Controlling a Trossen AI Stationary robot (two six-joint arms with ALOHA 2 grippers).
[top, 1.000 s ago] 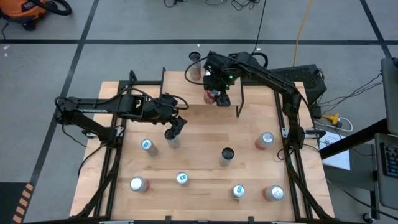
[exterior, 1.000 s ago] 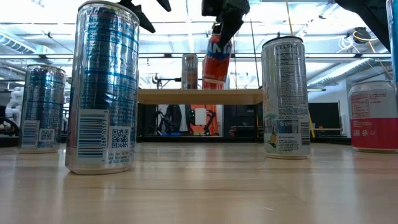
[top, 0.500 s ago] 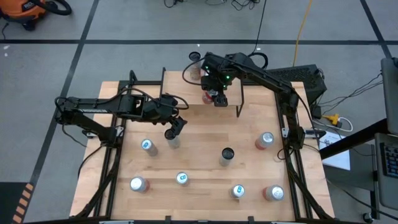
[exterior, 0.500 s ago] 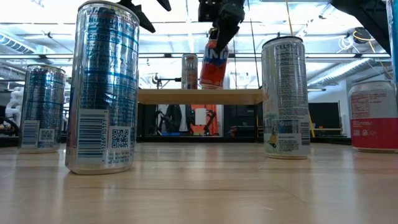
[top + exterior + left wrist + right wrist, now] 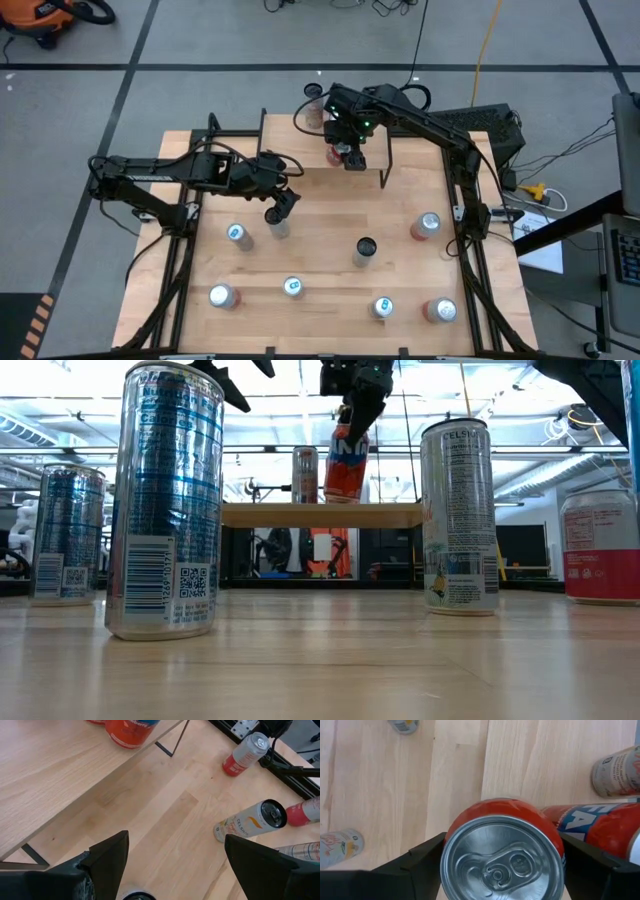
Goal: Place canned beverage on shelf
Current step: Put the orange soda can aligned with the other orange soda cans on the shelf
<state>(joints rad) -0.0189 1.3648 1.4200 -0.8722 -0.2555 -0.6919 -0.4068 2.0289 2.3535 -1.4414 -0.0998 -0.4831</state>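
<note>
Now I have the orange can (image 5: 346, 463) on the shelf (image 5: 321, 515), a bit tilted, with the right gripper (image 5: 347, 152) closed around it, not released yet, while the left gripper (image 5: 283, 205) hangs open over the table.

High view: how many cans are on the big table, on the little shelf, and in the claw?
Cans on the table: 8
Other cans on the shelf: 2
Orange can in the right claw: 1
Total: 11

Orange can (image 5: 502, 851) between hand's fingers (image 5: 422, 857)
</note>
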